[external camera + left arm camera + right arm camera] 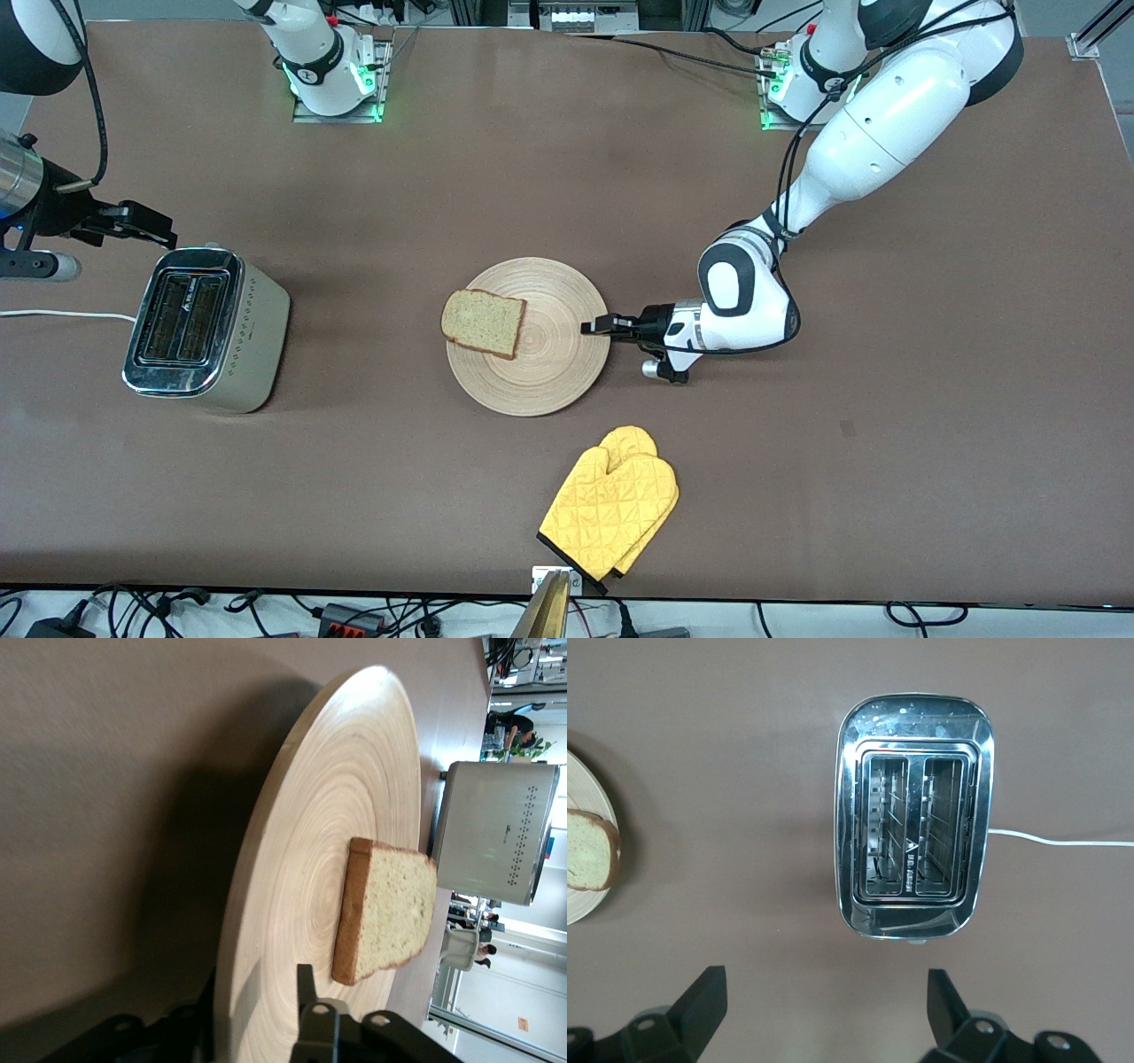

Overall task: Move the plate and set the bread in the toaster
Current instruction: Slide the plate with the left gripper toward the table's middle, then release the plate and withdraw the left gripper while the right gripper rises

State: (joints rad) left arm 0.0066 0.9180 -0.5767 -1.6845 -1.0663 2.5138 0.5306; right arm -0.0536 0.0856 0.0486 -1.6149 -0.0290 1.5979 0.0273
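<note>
The left gripper (592, 327) sits low at the rim of the round, shallow, light tan wooden plate (549, 354), on the side toward the left arm's end of the counter (567, 177). In the left wrist view one dark finger (306, 992) lies over the plate's upper face and the other is below the rim, so the fingers straddle the edge; whether they pinch the wood or stand slightly off it cannot be told. The plate shows concentric ring grain and rests flat near the middle of the brown counter.

On the plate, at the edge away from those fingers and toward the right arm's end, lies the square slice of speckled light brown bread (483, 322) with a darker crust, one corner overhanging the rim.

The right gripper (824, 1005) hangs in the air beside the boxy two-slot toaster (208, 328), over the counter; its black fingers are spread wide and hold nothing. The toaster has a shiny chrome top, beige dotted sides and a white cord (53, 314), and stands well apart from the plate.

A quilted yellow oven mitt (611, 509) lies nearer to the front camera than the plate.
</note>
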